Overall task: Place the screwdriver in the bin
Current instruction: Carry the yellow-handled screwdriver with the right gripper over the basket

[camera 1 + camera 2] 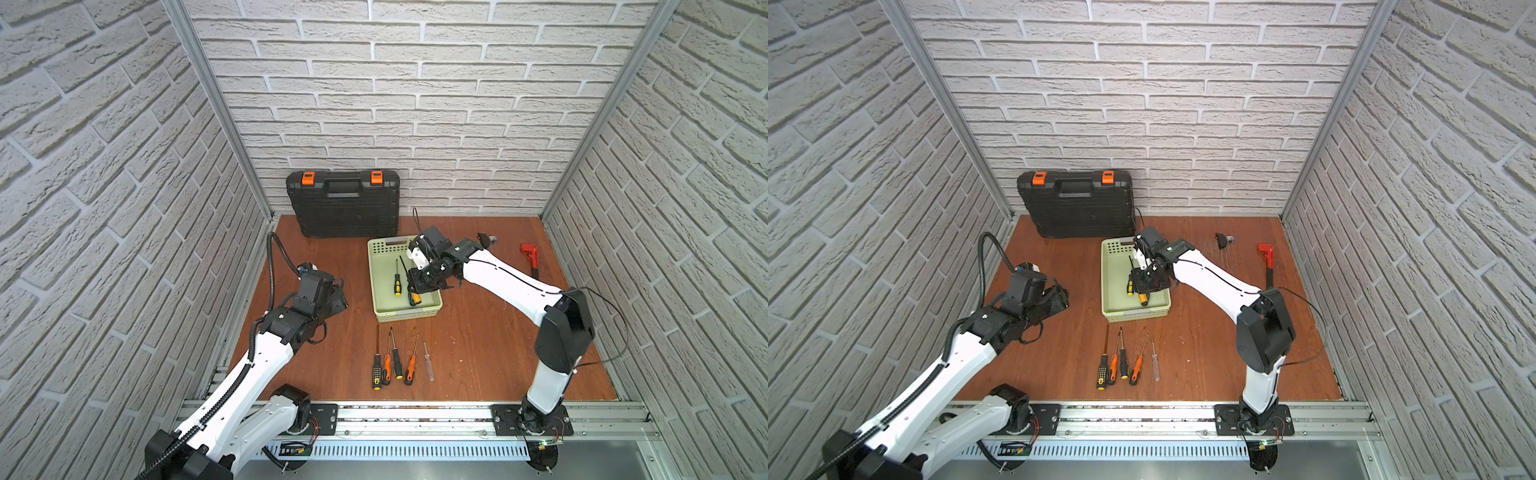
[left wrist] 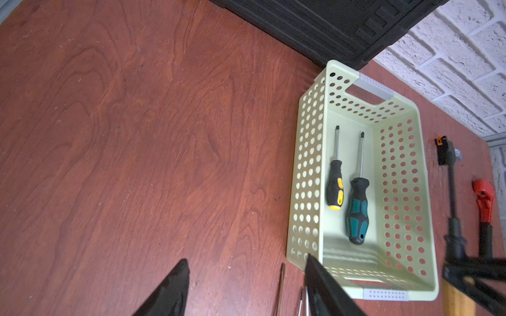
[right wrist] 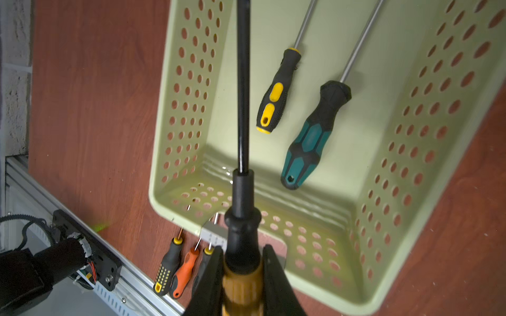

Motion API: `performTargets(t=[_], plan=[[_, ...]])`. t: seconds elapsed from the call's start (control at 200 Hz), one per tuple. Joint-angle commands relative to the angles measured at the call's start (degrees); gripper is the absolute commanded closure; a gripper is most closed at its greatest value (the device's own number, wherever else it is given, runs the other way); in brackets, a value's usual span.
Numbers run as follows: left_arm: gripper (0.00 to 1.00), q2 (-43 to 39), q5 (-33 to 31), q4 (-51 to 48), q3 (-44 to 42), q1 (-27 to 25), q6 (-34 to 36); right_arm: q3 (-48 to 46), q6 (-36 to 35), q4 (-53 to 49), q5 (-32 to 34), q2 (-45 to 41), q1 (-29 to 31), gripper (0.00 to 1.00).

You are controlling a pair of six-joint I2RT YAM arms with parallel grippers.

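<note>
Counting eight in all: five screwdrivers (image 1: 398,365) lie in a row on the reddish wooden counter (image 1: 478,353); two rest inside the pale green perforated plastic bin (image 1: 407,314), a yellow-black screwdriver (image 2: 335,186) and a teal-black screwdriver (image 2: 357,213). Right tool (image 3: 242,254), angled down above the bin, clamps the amber-handled, black-shafted screwdriver (image 3: 243,109). Left tool (image 2: 246,258) hovers beside the bin, jaws apart, empty.
</note>
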Motion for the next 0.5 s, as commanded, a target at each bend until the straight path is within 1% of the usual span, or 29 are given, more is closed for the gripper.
performTargets(t=[0.0,0.145,0.295,0.495], plan=[[0.33,-0.36,0.17,1.59,-1.58,0.43,-1.20,4.06,1.35,4.57,-3.32,3.84,-1.10,0.95],[0.33,0.59,0.87,2.09,-1.10,0.67,-0.21,4.23,4.46,8.72,-3.14,9.53,-1.37,0.95],[0.33,0.58,1.08,2.81,-1.61,0.87,0.57,6.27,6.39,9.01,-3.30,13.94,-1.53,0.95],[0.33,0.17,1.31,3.08,-2.23,1.43,1.03,6.75,7.84,9.75,0.63,15.23,-1.90,0.95]])
